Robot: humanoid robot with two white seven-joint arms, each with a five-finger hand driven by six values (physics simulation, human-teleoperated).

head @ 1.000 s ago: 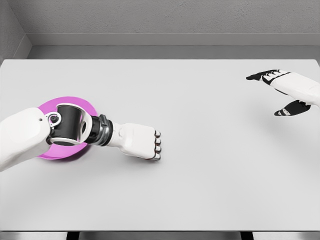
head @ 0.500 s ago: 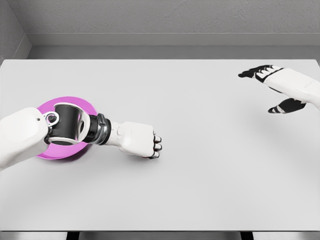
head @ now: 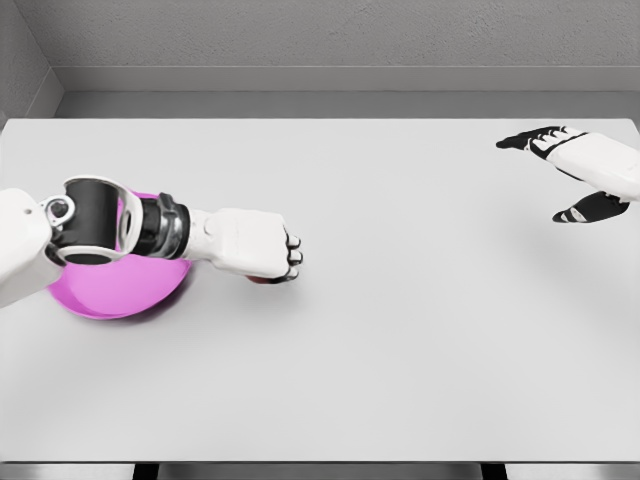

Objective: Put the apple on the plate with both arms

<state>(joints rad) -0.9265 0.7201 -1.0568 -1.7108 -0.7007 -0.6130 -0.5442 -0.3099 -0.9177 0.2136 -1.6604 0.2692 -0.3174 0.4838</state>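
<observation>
Since the earlier frame, the left hand (head: 255, 245) has drawn back toward the plate (head: 120, 295) at the frame's left, fingers curled over the apple (head: 262, 281), of which only a red sliver shows beneath the knuckles. It should handle as a light, firm, smooth fruit, prone to roll, best cupped around its middle. Whether it is lifted is unclear. The forearm hides much of the plate. At upper right, the right hand (head: 585, 180) hovers spread and empty.
</observation>
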